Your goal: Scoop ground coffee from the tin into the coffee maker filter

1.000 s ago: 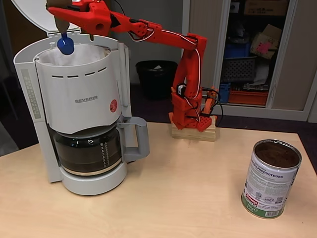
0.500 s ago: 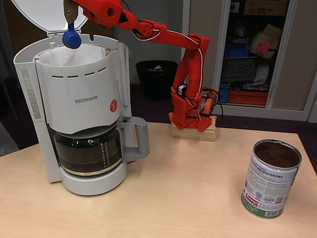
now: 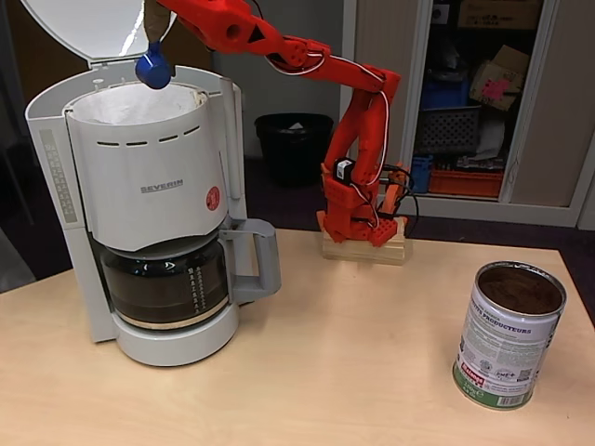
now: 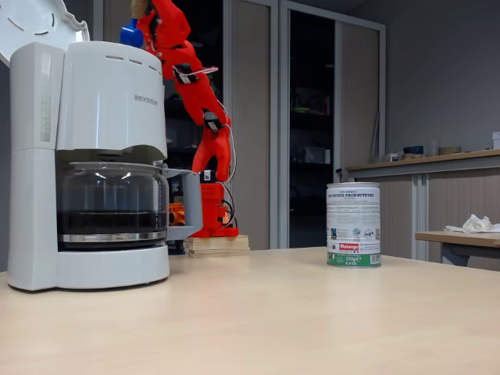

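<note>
A white SEVERIN coffee maker (image 3: 149, 186) stands at the table's left with its lid up, and the white paper coffee maker filter (image 3: 130, 104) lines its open basket. My red gripper (image 3: 156, 23) hangs just above the basket's back rim, shut on the handle of a blue scoop (image 3: 152, 68) whose bowl points down. From the low side view the scoop (image 4: 130, 33) shows above the machine (image 4: 94, 156). The tin (image 3: 509, 334) stands open at the table's right, with dark ground coffee (image 3: 519, 289) filling it near the rim. Its white label shows in the side view (image 4: 353, 225).
A glass carafe (image 3: 167, 283) holding dark liquid sits under the basket. My arm's base (image 3: 363, 237) is clamped on a wooden block at the table's back edge. A black bin (image 3: 293, 144) and open shelves stand behind.
My gripper has lifted out of the filter basket and moved up and to the right with the blue scoop. The tin and machine have not moved.
</note>
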